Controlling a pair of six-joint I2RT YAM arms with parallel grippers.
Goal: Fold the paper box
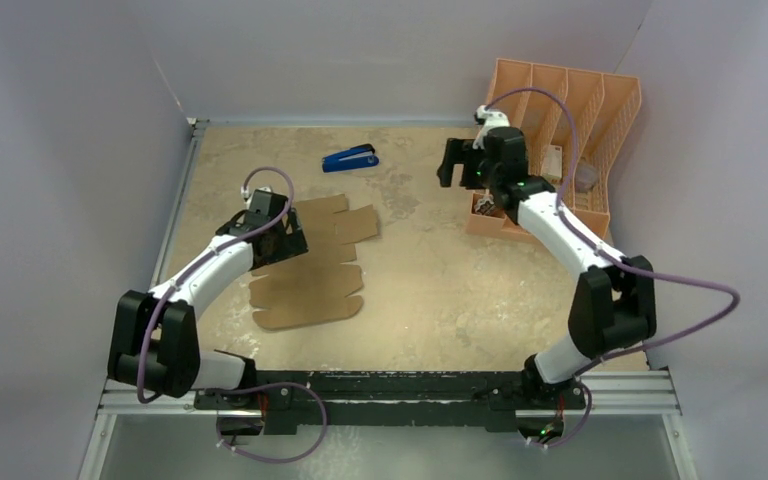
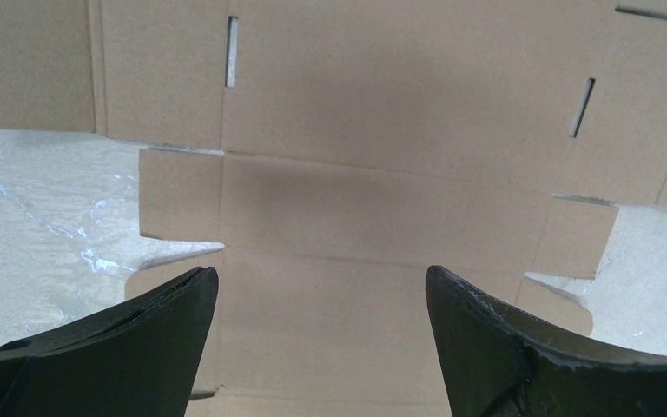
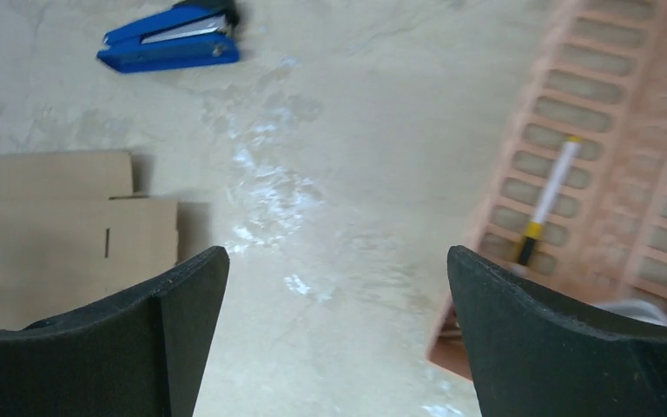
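Paper box (image 1: 310, 265) is a flat, unfolded die-cut sheet, left of centre in the top view, lying on the counter (image 1: 430, 280). No flap is raised, so folding looks not yet begun.

Left claw (image 1: 278, 238) hovers over the upper-left part of the sheet, fingers apart, nothing between them. The left wrist view shows creases, slots and notched flap edges right under the gap. The tips do not touch the cardboard.

Right claw (image 1: 457, 160) is upper right of centre, well apart from the sheet and just beside the peach mesh organizer (image 1: 585, 105). Its fingers are apart too, holding nothing.

Blue stapler (image 1: 350, 158) lies toward the top middle, near the sheet's upper edge but not touching. A pen (image 3: 549, 195) shows through the organizer mesh in the right wrist view.

Risks, my judgement:
- The sheet is thin and flat against the counter. A pinch from above likely finds no edge, so the fingers skid and shove the whole sheet instead of lifting a flap.
- Nothing pins the sheet. A one-sided push could spin it or slide it up toward the stapler.
- Pressing off a crease bends the panel in the wrong place and leaves a bad fold.
- The right arm swinging in could clip the organizer, which it sits very close to.
- Tabs may miss the narrow slots if the panels sit skewed.
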